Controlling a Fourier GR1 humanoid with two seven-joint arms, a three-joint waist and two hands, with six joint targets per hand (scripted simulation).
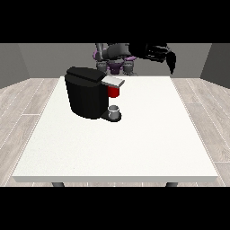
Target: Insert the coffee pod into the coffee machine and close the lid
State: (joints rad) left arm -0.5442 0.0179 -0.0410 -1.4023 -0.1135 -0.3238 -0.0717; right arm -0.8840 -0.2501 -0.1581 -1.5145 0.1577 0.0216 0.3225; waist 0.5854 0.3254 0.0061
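Boxy matte-black coffee machine [87, 94], grey lid [113, 81]; hand at view's right [170, 59] raised, finger state unclear.

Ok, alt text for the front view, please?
A black coffee machine stands on a white table, lid down over a red part, a small cup on its base. One hand hangs raised at the view's right.

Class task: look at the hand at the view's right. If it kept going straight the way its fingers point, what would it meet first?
The hand at the view's right points downward, so it would probably meet the table near its far edge first, well aside from the coffee machine. Depth is unclear.
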